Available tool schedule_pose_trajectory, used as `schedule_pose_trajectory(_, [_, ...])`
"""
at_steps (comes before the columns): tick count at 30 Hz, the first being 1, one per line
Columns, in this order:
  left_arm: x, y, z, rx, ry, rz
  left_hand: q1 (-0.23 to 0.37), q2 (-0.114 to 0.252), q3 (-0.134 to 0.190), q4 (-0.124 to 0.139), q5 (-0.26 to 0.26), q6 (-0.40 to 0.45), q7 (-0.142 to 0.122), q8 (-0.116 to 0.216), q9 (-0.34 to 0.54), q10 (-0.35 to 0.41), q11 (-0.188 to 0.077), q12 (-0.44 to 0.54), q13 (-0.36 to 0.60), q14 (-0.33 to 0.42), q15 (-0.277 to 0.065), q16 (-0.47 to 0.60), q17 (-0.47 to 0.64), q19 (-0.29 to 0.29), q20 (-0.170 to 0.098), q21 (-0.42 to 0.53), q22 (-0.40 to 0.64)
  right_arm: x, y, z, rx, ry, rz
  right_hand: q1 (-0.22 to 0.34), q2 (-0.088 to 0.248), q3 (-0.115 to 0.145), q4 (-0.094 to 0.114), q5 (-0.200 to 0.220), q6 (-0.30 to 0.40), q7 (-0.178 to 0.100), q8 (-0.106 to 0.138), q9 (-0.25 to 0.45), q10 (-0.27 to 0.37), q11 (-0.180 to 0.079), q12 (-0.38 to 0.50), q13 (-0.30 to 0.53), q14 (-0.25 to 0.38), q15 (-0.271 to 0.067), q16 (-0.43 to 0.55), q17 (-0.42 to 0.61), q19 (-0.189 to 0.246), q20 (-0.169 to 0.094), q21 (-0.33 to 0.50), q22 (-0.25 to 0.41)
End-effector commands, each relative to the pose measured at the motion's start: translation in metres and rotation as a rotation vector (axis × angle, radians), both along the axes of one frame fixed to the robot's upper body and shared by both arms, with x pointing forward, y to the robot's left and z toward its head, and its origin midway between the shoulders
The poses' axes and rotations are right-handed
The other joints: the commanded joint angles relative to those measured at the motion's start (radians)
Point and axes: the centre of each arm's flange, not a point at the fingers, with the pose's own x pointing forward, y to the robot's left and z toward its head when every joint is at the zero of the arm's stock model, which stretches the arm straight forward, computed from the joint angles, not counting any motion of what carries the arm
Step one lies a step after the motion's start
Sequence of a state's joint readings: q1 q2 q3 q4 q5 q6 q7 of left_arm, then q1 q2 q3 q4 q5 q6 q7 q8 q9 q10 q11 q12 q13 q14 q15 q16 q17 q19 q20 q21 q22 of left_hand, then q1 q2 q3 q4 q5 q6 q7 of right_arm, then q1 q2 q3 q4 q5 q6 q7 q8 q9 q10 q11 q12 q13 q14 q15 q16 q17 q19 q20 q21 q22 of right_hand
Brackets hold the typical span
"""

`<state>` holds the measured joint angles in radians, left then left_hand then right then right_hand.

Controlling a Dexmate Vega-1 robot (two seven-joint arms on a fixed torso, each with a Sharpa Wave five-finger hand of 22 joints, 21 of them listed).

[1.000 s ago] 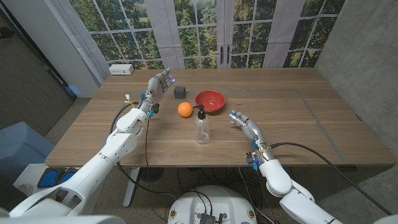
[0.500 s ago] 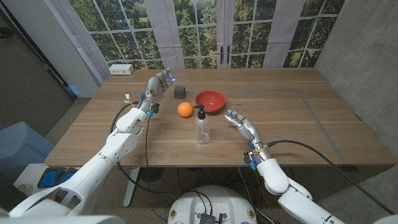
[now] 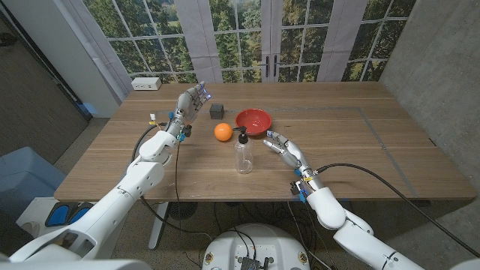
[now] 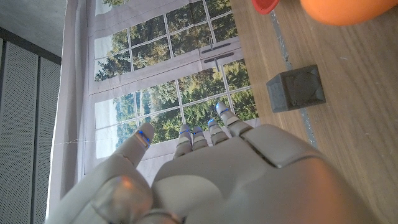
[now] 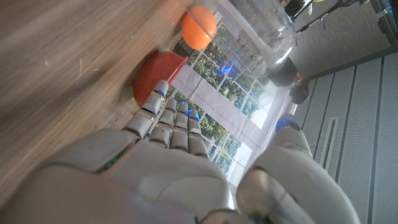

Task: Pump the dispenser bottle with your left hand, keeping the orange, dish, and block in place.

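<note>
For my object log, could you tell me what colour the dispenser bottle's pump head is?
Black, atop the clear dispenser bottle; the head view shows it best.

One orange [image 3: 222, 131], one red dish [image 3: 253, 121], one dark block [image 3: 217, 110], one dispenser bottle [image 3: 243, 153].

The right hand [image 5: 168, 180] shows from its palm side, its fingers [image 5: 177, 127] straight and close together and its thumb [image 5: 292, 155] held apart, with nothing in its hold. Beyond the fingertips lies the red dish [image 5: 155, 74] on the wooden bench [image 5: 62, 68]. The orange [image 5: 199, 27] sits beyond the dish. The clear dispenser bottle [image 5: 264, 34] stands beside the orange, in line with the gap between fingers and thumb.
</note>
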<state>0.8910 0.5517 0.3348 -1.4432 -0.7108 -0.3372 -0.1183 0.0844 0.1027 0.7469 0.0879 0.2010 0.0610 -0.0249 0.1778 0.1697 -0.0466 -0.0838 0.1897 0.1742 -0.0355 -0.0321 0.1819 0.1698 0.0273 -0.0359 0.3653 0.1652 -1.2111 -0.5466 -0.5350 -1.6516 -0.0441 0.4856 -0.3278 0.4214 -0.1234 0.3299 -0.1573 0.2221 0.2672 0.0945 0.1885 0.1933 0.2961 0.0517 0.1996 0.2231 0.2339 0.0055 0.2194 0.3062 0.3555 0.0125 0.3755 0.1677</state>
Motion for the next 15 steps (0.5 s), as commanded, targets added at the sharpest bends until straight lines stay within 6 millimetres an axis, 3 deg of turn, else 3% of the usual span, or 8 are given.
schedule_pose_trajectory(1, [-0.0058,0.0009,-0.0021,-0.003,0.001,0.010,-0.014,0.069,0.004,0.004,0.008,0.008,-0.001,0.006,0.004,0.004,-0.006,0.004,0.003,0.007,-0.044,0.001,0.004,0.007,-0.046,-0.006,0.002,0.0018,0.0076,0.0023,-0.050,-0.026,0.002,0.006,0.002,-0.003,-0.002,0.008,-0.002,0.000,0.006,0.001,-0.005,-0.002,0.001,0.003,0.006,-0.002,0.001,-0.001,0.011,-0.003,-0.005,0.002])
schedule_pose_trajectory(15, [-0.0064,0.0021,-0.0060,-0.006,0.001,0.003,-0.015,0.069,0.006,0.006,0.009,0.014,0.001,0.007,0.004,0.007,-0.004,0.005,0.003,0.009,-0.044,0.001,0.003,0.011,-0.045,-0.012,0.002,0.0043,0.0158,0.0009,-0.081,-0.033,0.021,0.041,0.007,0.007,-0.011,0.014,-0.013,-0.012,0.007,0.002,-0.009,-0.009,0.002,0.004,0.012,-0.009,0.002,-0.009,0.023,-0.003,-0.014,0.003])
